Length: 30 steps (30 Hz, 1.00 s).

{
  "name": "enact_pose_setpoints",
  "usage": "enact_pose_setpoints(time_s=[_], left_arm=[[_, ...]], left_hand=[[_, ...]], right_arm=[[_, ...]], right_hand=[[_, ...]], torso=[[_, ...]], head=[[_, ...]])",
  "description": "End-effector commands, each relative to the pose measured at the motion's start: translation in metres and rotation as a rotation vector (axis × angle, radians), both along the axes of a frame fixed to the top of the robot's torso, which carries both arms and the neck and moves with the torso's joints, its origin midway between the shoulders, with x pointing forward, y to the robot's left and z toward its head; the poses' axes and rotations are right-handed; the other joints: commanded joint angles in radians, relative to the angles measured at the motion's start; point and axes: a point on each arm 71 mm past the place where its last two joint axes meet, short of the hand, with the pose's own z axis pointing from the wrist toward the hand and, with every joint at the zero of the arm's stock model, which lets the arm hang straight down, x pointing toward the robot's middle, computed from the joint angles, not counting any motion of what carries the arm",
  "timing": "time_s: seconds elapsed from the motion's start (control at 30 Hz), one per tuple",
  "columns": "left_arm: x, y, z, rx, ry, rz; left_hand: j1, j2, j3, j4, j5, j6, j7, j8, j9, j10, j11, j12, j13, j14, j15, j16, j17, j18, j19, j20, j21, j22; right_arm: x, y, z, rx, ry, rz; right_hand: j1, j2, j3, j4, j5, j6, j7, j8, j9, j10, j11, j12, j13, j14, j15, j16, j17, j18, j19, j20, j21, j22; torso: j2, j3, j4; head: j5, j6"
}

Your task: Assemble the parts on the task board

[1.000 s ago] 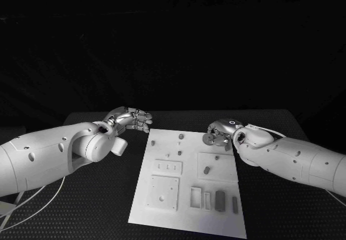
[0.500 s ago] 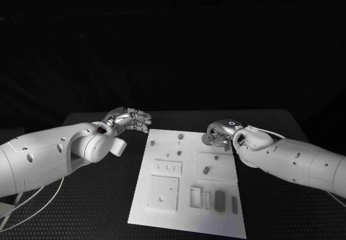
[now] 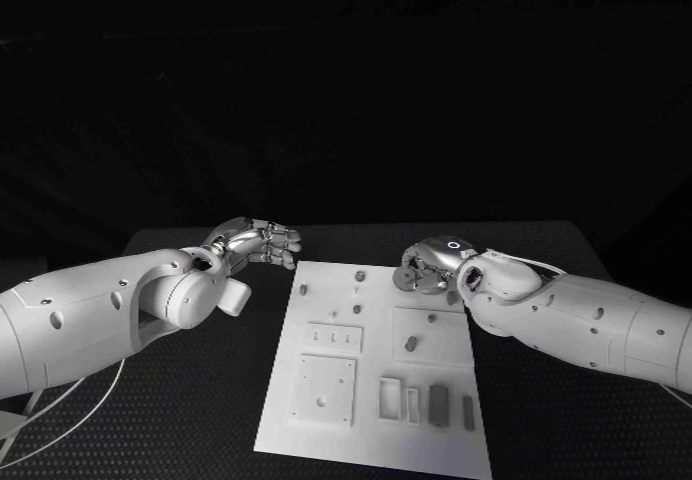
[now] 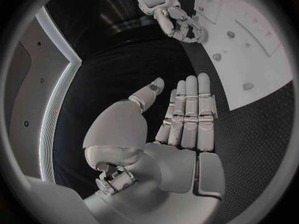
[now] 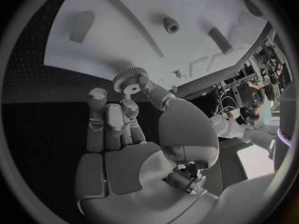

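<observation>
The white task board (image 3: 378,440) lies in the middle of the table, with small pegs (image 3: 411,343) and two dark blocks (image 3: 438,405) on it. My right hand (image 3: 428,268) hovers over the board's far right corner. It pinches a small toothed gear (image 5: 129,81) between thumb and fingertips; the gear (image 3: 408,279) also shows under that hand in the head view. My left hand (image 3: 260,243) is off the board's far left corner, above the black table. Its fingers (image 4: 190,109) are stretched out straight, thumb apart, and it holds nothing. The left wrist view also catches the right hand (image 4: 177,22) beside the board (image 4: 261,59).
Recessed plates (image 3: 326,385) and slots (image 3: 391,395) fill the board's near half. Black mesh table (image 3: 173,400) runs along both sides of the board. Each white forearm (image 3: 101,320) lies over the table beside the board.
My right hand has shifted a little left and farther away with the gear, over the board's far edge. The left hand has barely moved.
</observation>
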Motion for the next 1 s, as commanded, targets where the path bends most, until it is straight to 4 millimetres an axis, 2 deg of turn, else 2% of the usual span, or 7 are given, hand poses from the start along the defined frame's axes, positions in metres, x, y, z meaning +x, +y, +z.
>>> enact_pose_setpoints(time_s=[0.03,0.2,0.57,0.77,1.0], left_arm=[[0.0,-0.002,0.002,-0.004,-0.008,-0.01],[0.0,-0.002,0.002,-0.003,-0.008,-0.009],[0.0,-0.005,0.002,-0.005,-0.008,-0.016],[0.0,-0.008,0.002,-0.006,-0.008,-0.021],[0.001,-0.009,0.001,-0.006,-0.008,-0.023]], left_hand=[[-0.012,0.0,-0.002,-0.005,0.005,0.002,0.004,-0.007,-0.001,0.007,0.0,-0.004,0.001,0.005,-0.001,-0.007,0.002,0.02,0.001,-0.008,-0.005,0.001],[-0.011,0.0,-0.002,-0.005,0.005,0.001,0.004,-0.007,-0.001,0.007,0.0,-0.004,0.001,0.006,-0.001,-0.007,0.002,0.02,0.001,-0.008,-0.005,0.002],[-0.011,0.0,-0.002,-0.005,0.005,0.001,0.004,-0.007,-0.001,0.008,0.0,-0.005,0.002,0.006,-0.001,-0.008,0.004,0.02,0.001,-0.008,-0.005,0.002],[-0.011,0.0,-0.002,-0.005,0.005,0.001,0.004,-0.007,-0.002,0.008,0.0,-0.006,0.002,0.006,-0.001,-0.009,0.004,0.02,0.001,-0.008,-0.005,0.002],[-0.011,0.0,-0.002,-0.005,0.005,0.001,0.004,-0.007,-0.002,0.008,0.0,-0.006,0.002,0.007,-0.001,-0.01,0.005,0.02,0.001,-0.008,-0.006,0.002]], right_arm=[[-0.003,0.009,0.007,-0.067,-0.048,0.022],[-0.009,0.027,0.013,-0.072,-0.077,0.058],[-0.014,0.075,0.014,-0.071,-0.086,0.14],[-0.01,0.091,0.007,-0.084,-0.087,0.151],[-0.009,0.1,-0.005,-0.097,-0.072,0.155]], right_hand=[[-0.005,-0.002,0.003,-0.004,0.003,0.17,-0.03,0.03,0.024,0.001,-0.009,-0.002,-0.002,0.006,-0.012,0.003,0.002,0.069,0.001,-0.006,0.004,0.016],[-0.005,-0.007,0.003,-0.003,0.003,0.173,-0.032,0.03,0.025,0.005,-0.011,-0.004,-0.003,0.009,-0.014,0.003,0.001,0.069,0.004,-0.007,0.005,0.015],[-0.005,-0.01,0.004,-0.002,0.003,0.174,-0.033,0.03,0.025,0.008,-0.012,-0.006,-0.005,0.012,-0.015,0.002,0.0,0.069,0.007,-0.008,0.005,0.015],[-0.005,-0.01,0.005,-0.002,0.003,0.174,-0.033,0.029,0.025,0.009,-0.012,-0.006,-0.006,0.013,-0.015,0.002,0.0,0.069,0.007,-0.008,0.005,0.015],[-0.006,-0.011,0.005,-0.002,0.003,0.173,-0.033,0.028,0.025,0.01,-0.012,-0.007,-0.006,0.014,-0.016,0.002,0.0,0.069,0.008,-0.009,0.005,0.015]], torso=[[0.0,-0.0007,0.0005],[0.0,-0.0004,0.0019],[0.001,-0.0004,0.0034],[0.002,0.0004,0.005],[0.002,0.0002,0.0058]], head=[[-0.002,0.004],[0.0,0.007],[0.008,0.009],[0.009,0.01],[0.014,0.008]])
